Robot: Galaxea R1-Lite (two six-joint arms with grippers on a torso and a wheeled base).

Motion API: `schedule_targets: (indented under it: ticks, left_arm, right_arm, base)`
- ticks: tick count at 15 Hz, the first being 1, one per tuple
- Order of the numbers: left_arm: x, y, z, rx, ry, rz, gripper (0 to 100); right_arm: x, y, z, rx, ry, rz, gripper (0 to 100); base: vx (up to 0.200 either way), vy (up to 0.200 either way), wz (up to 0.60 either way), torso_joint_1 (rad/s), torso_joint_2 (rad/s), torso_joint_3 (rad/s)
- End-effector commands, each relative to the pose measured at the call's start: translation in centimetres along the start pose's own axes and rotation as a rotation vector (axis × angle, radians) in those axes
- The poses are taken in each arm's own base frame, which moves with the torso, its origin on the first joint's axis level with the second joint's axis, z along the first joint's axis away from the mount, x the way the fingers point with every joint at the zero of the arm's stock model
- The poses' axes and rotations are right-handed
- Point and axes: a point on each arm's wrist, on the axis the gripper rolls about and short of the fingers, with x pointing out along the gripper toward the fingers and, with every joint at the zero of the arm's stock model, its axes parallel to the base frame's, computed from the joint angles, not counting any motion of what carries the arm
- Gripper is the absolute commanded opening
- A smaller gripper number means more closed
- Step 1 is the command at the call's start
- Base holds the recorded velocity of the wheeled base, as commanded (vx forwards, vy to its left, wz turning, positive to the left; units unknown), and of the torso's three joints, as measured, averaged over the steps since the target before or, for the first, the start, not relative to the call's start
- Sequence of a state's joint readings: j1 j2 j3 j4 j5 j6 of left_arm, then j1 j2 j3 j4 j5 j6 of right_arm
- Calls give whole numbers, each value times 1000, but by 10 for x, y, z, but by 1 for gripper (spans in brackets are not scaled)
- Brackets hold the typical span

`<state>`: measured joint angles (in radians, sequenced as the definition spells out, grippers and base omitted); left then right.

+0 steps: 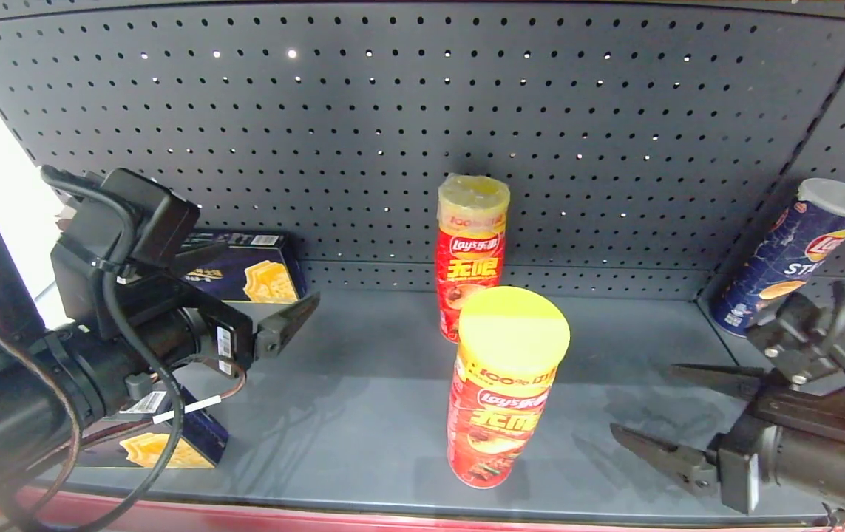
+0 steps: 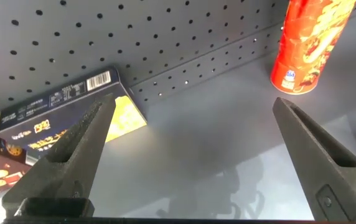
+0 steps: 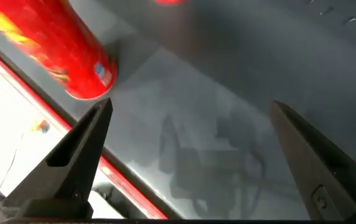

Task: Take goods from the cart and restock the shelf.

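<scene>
Head view: front can (image 1: 507,384) stands upright on the shelf (image 1: 363,414). The rear can (image 1: 470,255) is directly behind it, and a blue can (image 1: 792,255) leans well to its right. Left gripper (image 1: 270,277), jaws spread and empty, is left of the front can. Right gripper (image 1: 644,399), likewise spread, is right of it.
Left wrist view: a box (image 2: 66,115) lies on the far side from the front can.
Right wrist view: front can lies near one fingertip.

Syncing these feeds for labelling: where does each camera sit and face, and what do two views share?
Head view: robot's head, facing forward and down onto the shelf; left gripper and right gripper show.
Left wrist view: left wrist, facing the shelf's back wall past its open fingers.
Right wrist view: right wrist, facing the shelf's front edge past its open fingers.
Shared: head and left wrist views both show the rear box and rear red can.
</scene>
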<state>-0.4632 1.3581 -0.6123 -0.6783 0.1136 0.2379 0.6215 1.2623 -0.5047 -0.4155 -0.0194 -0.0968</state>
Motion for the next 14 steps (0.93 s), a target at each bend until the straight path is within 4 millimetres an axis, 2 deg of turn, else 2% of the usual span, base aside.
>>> schedule_targets:
  ticks: [1,5,11,12,14]
  left_arm:
    - [0,0,0,0,-1,0,100]
    - [1,0,3,0,-13,0,100]
    - [2,0,3,0,-13,-2,100]
    - [4,0,4,0,-18,-2,100]
    - [4,0,4,0,-16,-1,100]
  right_arm:
    - [30,4,1,-7,68,12,100]
    - [53,11,8,-21,84,19,100]
    - [65,17,11,-31,92,41,100]
    - [73,22,14,-37,92,55,100]
    - [74,25,16,-40,86,68,100]
  base:
    - [0,0,0,0,0,0]
    - [0,0,0,0,0,0]
    - [0,0,0,0,0,0]
    - [0,0,0,0,0,0]
    - [0,0,0,0,0,0]
